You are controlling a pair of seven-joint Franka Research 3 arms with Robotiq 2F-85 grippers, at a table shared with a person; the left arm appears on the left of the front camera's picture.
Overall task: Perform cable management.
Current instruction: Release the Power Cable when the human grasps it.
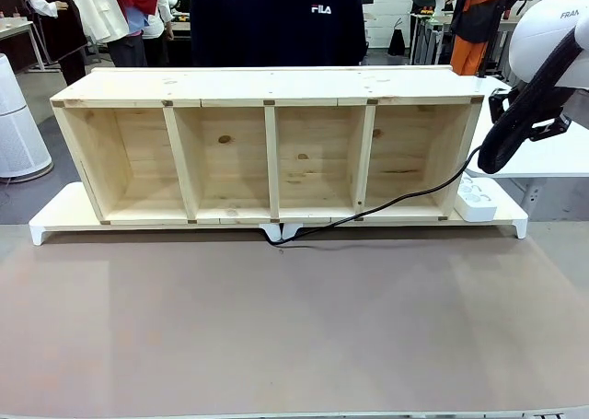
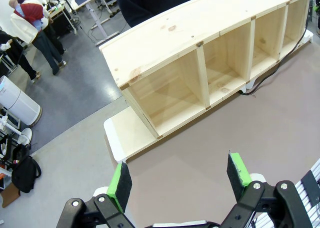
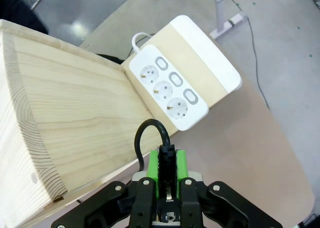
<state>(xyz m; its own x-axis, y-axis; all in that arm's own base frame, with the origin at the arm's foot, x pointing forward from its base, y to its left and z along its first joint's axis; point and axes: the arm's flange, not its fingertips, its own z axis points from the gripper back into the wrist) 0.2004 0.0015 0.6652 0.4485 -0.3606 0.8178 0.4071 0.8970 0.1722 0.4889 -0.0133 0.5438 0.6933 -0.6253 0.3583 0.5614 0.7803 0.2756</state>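
Brown tabletop (image 1: 294,327) is lying wide and bare in front of the wooden shelf (image 1: 267,87). Right hand (image 3: 167,162) is hovering past the shelf's right end, over the power strip (image 3: 170,92), clamping the cable (image 1: 405,199) by its plug; the cord is trailing along the shelf's front edge. Left hand (image 2: 179,180) is hanging open off the shelf's left front corner.

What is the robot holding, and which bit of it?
The right tool is shut on the cable, pinching its chunky plug end between the green pads. The left tool is open and holds nothing.
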